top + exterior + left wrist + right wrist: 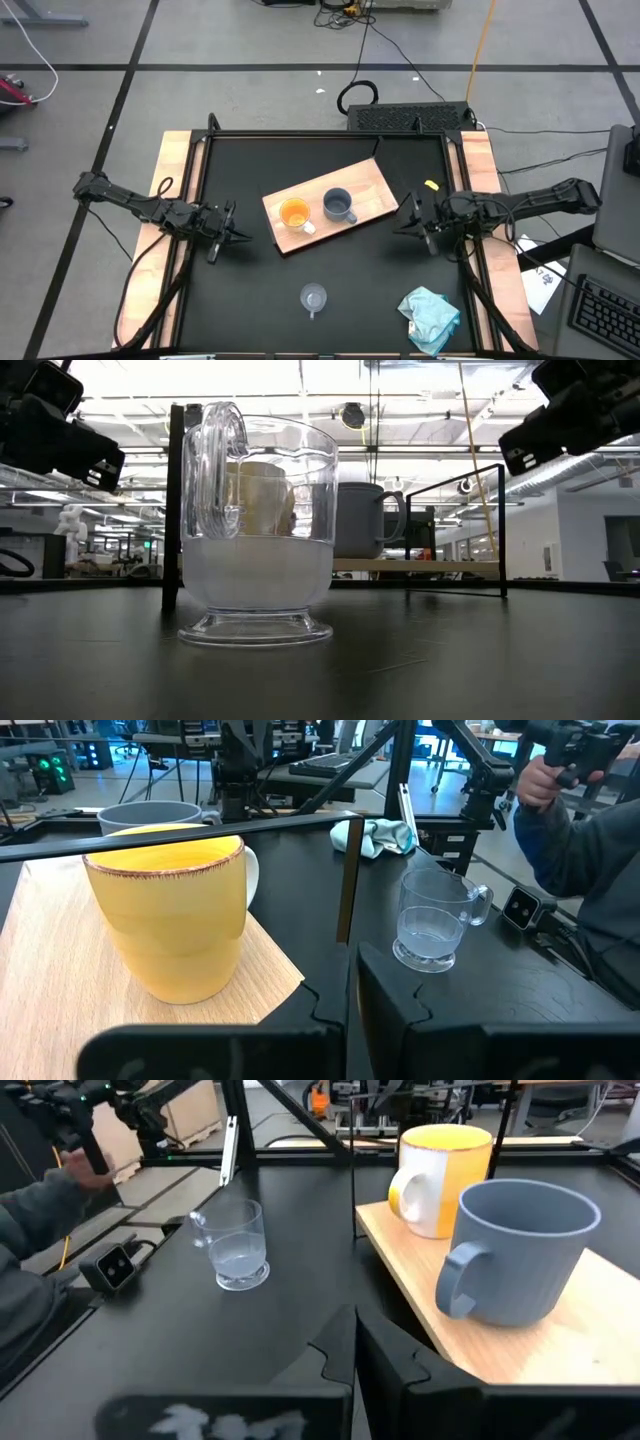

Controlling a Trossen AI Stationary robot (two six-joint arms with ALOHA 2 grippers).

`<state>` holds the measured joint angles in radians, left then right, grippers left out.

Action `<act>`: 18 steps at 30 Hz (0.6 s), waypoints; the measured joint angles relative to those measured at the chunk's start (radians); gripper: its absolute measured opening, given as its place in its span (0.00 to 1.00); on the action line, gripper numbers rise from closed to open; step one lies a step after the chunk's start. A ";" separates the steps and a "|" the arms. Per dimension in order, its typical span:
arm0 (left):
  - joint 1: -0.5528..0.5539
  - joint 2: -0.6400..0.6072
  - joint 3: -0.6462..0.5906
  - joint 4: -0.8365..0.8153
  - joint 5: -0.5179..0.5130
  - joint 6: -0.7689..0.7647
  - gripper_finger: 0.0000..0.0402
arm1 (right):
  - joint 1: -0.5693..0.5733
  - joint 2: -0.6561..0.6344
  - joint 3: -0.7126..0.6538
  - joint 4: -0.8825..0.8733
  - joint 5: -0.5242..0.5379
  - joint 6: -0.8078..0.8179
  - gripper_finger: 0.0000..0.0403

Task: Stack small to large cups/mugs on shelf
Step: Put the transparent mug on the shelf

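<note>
Glass cup [314, 297] alone (arms flanking).

orange mug [294, 213], blue-grey mug [338, 206] on shelf [370, 186], glass cup [314, 297] apart

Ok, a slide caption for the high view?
Orange mug and blue-grey mug on the light-wood board; clear glass cup on the black table, both grippers idle.

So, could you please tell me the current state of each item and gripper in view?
orange mug: upright on the board, empty.
blue-grey mug: upright on the board beside it, unstacked.
glass cup: upright on the black tabletop, off the wooden board.
teal cloth: crumpled.
left gripper: shut, empty.
right gripper: shut, empty.
</note>
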<state>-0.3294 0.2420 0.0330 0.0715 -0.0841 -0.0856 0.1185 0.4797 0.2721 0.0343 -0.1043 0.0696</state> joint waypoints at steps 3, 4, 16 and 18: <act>0.000 0.000 0.000 0.000 0.000 0.000 0.06 | 0.001 0.000 -0.007 0.007 0.000 -0.002 0.00; 0.000 0.000 0.000 0.000 0.000 0.000 0.06 | 0.001 0.000 -0.008 0.010 0.000 -0.002 0.00; 0.000 0.000 0.000 0.018 -0.001 -0.002 0.06 | 0.001 -0.031 -0.009 -0.008 -0.005 0.011 0.00; 0.000 0.000 0.001 0.047 -0.001 -0.002 0.06 | 0.001 -0.042 -0.009 -0.017 -0.005 0.024 0.00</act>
<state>-0.3298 0.2418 0.0338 0.1187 -0.0849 -0.0876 0.1197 0.4379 0.2626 0.0175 -0.1098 0.0932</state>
